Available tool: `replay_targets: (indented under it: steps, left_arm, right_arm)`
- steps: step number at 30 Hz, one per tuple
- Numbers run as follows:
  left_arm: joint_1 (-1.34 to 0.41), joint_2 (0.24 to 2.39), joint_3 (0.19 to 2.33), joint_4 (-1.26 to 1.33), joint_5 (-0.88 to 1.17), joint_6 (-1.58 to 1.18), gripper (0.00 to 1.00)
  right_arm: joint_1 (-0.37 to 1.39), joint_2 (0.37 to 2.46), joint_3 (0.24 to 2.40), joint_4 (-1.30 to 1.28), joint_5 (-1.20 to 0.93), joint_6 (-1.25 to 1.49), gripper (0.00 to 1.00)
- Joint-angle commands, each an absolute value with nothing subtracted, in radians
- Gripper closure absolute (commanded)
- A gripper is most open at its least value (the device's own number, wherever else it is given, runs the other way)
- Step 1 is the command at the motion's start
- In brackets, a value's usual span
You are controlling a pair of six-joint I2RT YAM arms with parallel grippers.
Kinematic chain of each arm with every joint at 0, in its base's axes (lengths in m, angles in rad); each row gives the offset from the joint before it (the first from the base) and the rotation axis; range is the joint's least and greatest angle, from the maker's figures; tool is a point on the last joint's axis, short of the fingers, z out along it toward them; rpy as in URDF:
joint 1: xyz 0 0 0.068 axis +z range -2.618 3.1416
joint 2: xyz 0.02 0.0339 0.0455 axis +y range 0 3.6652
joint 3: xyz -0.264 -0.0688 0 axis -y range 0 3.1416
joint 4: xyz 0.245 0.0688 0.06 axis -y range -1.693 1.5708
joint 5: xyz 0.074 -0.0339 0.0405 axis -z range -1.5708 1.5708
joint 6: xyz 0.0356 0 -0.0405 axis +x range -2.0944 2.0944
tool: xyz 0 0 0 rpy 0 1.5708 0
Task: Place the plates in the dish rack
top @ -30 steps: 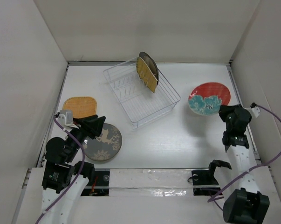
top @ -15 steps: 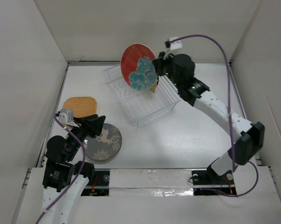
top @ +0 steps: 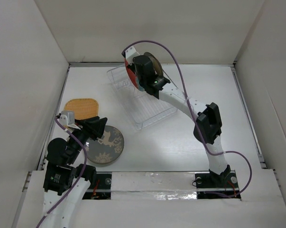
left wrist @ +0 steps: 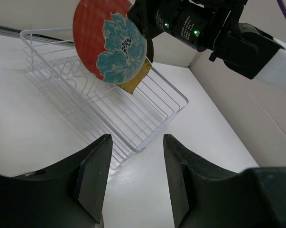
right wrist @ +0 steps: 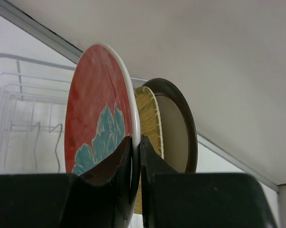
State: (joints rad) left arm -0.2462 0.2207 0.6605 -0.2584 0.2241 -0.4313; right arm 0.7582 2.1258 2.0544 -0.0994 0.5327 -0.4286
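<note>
The red-and-teal plate [right wrist: 97, 123] is pinched at its rim between the narrow jaws of the right gripper [right wrist: 135, 147]. It is held upright over the far end of the dish rack [top: 150, 109], just beside a woven yellow plate [right wrist: 150, 118] and a brown-grey round plate [right wrist: 178, 128] standing there. The left gripper [left wrist: 137, 142] hangs with its jaws part open over the near-left table [top: 180, 137], at the edge of the flat dark horse-motif plate [top: 107, 146]. A second woven plate [top: 81, 108] lies nearby.
</note>
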Motion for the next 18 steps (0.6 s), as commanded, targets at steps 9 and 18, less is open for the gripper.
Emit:
replay_targets:
  steps: [9,18]
  left_arm:
    - [-0.242,0.236,0.660,-0.213,0.222,-0.430,0.56]
    - [-0.242,0.235,0.660,-0.213,0.219,-0.430,0.56]
  right_arm:
    - [0.779,2.039,2.129,0.295,0.755,-0.644,1.00]
    - [0.747,2.065,2.045,0.325,0.720,-0.664,1.00]
